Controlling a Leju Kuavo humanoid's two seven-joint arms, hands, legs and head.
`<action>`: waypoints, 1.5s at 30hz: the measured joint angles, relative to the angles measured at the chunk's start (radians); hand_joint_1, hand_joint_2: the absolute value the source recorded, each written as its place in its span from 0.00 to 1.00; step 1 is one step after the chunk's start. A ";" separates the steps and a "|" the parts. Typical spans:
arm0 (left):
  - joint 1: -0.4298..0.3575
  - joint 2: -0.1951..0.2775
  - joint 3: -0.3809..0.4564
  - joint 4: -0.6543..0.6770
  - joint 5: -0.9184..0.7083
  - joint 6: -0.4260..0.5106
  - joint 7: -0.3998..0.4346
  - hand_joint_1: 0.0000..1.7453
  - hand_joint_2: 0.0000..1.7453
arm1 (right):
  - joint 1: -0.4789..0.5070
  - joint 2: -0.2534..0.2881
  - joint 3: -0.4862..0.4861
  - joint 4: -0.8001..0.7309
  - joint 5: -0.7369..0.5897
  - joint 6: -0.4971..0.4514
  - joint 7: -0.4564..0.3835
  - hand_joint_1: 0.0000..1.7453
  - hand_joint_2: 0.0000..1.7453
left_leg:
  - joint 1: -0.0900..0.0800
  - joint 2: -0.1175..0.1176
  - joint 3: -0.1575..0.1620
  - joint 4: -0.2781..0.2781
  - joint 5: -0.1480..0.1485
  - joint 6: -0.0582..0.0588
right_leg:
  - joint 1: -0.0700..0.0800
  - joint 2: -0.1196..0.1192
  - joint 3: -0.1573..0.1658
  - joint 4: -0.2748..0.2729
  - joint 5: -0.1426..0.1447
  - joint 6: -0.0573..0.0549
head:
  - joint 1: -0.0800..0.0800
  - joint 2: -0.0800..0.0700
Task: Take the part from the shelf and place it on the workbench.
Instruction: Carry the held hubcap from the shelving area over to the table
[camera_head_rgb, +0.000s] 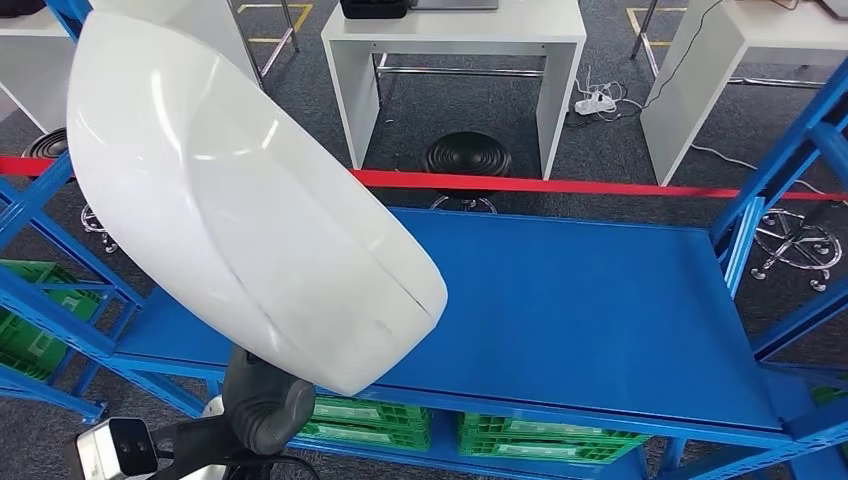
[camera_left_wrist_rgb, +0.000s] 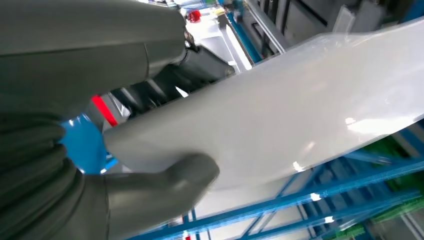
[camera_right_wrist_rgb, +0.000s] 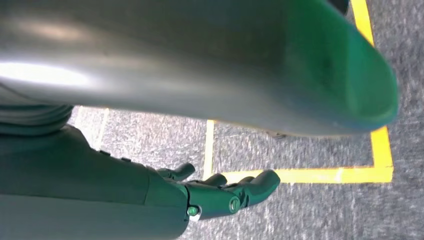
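Observation:
A large glossy white curved shell part (camera_head_rgb: 230, 190) is lifted above the left end of the blue shelf (camera_head_rgb: 600, 310), tilted from upper left down to lower right. My left hand (camera_head_rgb: 265, 400) grips its lower edge from beneath, thumb up against the rim. In the left wrist view the part (camera_left_wrist_rgb: 300, 100) is clamped between the thick grey thumb (camera_left_wrist_rgb: 160, 190) and the darker fingers (camera_left_wrist_rgb: 200, 62) behind it. My right hand (camera_right_wrist_rgb: 225, 192) hangs over grey carpet, fingers loosely extended and holding nothing.
Green crates (camera_head_rgb: 545, 440) sit on the lower shelf level, another (camera_head_rgb: 25, 320) at the left. Blue uprights (camera_head_rgb: 790, 170) frame the right side. Beyond red tape (camera_head_rgb: 600, 187) stand white tables (camera_head_rgb: 455, 60) and a black stool (camera_head_rgb: 467, 160). Yellow floor tape (camera_right_wrist_rgb: 320, 175) lies below my right hand.

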 joint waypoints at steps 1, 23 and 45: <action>-0.001 0.000 -0.001 0.002 0.000 -0.003 0.000 1.00 1.00 | 0.000 0.000 0.000 0.000 0.000 0.001 -0.001 0.00 0.00 | 0.000 0.000 -0.020 0.060 -0.046 -0.002 | 0.002 -0.001 -0.010 0.000 0.008 -0.003 | -0.004 0.000; -0.018 0.002 -0.018 0.024 -0.001 -0.044 0.017 1.00 1.00 | -0.001 0.003 0.007 0.000 0.000 0.019 -0.055 0.00 0.00 | -0.016 0.015 0.021 -0.087 0.077 0.058 | 0.007 -0.002 0.017 0.080 -0.040 0.056 | 0.002 0.000; -0.067 0.011 -0.032 0.048 0.002 -0.073 0.015 1.00 1.00 | -0.002 -0.012 0.006 0.000 -0.025 0.045 -0.123 0.00 0.00 | -0.024 0.008 0.155 -0.122 -0.006 0.069 | 0.011 -0.004 -0.087 -0.002 0.075 0.037 | -0.014 0.000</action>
